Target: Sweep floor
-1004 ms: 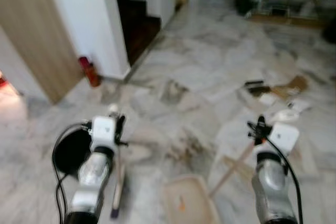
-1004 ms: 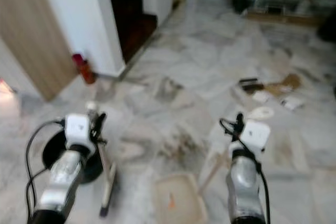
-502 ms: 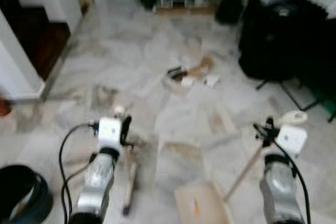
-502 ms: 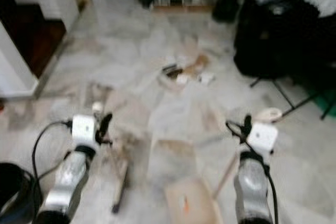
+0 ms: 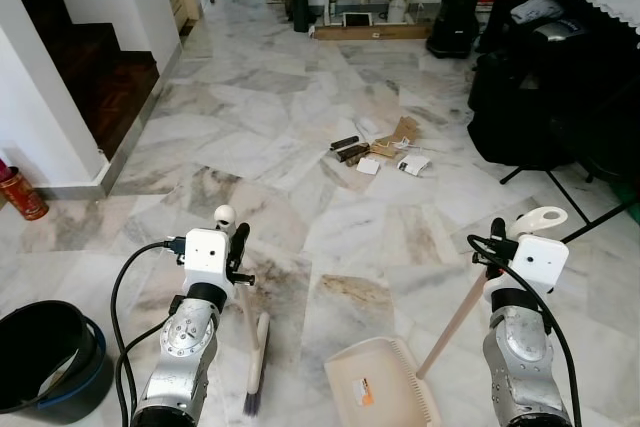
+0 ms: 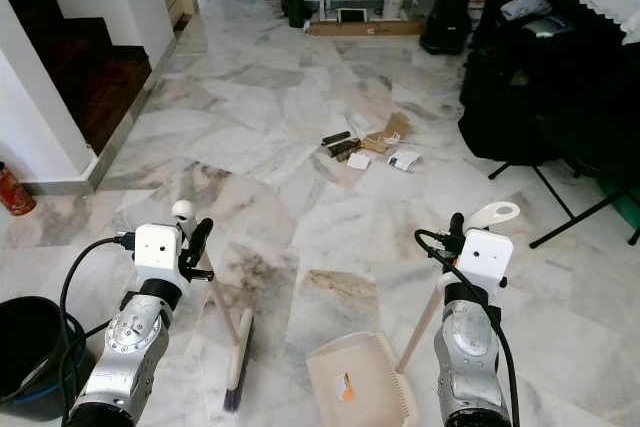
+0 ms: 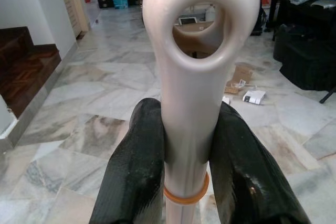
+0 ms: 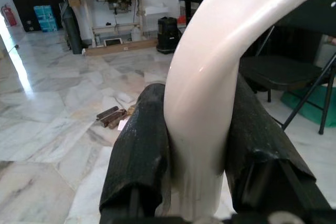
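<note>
A cream-handled broom (image 5: 255,342) is being gripped by the left tool (image 7: 184,145), and a cream long-handled plastic dustpan (image 5: 380,392) by the right tool (image 8: 197,145). Scattered cardboard and paper litter (image 5: 380,152) is lying well ahead on the grey marble floor (image 5: 300,97); sweeping is judged not yet begun.

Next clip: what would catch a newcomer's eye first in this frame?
The scattered brown and white litter on the marble floor ahead stands out. Nearer, the left pincer clamps a cream broom handle, the right pincer a cream dustpan handle, its beige pan resting on the floor. A black bucket sits far left.
</note>
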{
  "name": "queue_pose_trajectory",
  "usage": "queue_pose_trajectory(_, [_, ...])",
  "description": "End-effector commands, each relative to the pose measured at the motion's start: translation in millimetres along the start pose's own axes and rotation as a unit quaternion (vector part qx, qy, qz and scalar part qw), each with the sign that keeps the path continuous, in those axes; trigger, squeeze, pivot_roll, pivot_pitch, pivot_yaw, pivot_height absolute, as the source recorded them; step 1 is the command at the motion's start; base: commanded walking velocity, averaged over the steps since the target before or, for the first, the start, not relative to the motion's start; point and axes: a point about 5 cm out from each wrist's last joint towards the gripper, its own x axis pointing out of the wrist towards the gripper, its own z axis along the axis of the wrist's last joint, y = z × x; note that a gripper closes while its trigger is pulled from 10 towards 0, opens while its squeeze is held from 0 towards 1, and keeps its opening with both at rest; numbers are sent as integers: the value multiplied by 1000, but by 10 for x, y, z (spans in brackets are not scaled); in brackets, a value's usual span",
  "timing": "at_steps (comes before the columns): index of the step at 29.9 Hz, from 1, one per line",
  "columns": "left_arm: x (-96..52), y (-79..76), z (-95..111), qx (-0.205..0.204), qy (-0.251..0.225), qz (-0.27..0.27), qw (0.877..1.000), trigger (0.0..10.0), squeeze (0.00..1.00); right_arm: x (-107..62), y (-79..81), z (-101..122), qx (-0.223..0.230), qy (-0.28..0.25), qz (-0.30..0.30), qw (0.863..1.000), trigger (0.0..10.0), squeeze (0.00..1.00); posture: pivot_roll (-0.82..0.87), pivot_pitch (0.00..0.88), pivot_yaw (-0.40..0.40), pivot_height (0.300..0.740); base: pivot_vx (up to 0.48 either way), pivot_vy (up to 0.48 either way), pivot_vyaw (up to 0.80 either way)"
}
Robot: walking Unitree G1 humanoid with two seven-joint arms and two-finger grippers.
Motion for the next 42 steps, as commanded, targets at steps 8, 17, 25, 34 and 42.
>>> queue_pose_trajectory(8, [72,50,125,8,-24,1,1000,10000,0,36,1,59,36,-8,-18,999,10000,0,0,0,16,740,306,0,0])
queue_pose_trajectory(17, [63,38,117,6,-23,3,1000,10000,0,63,36,80,25,-11,-3,1000,10000,0,-3,0,6,740,331,0,0])
queue_pose_trajectory(25, [85,60,137,8,-27,5,1000,10000,0,56,49,69,29,-9,-4,1000,10000,0,-3,0,9,740,333,0,0])
queue_pose_trajectory(34, [97,63,134,7,-26,7,1000,10000,0,93,30,92,27,-11,-6,1000,10000,0,-9,0,2,740,341,0,0])
queue_pose_trajectory(42, [96,54,132,6,-28,6,1000,10000,0,73,38,78,26,-11,-3,1000,10000,0,-3,0,-1,740,344,0,0])
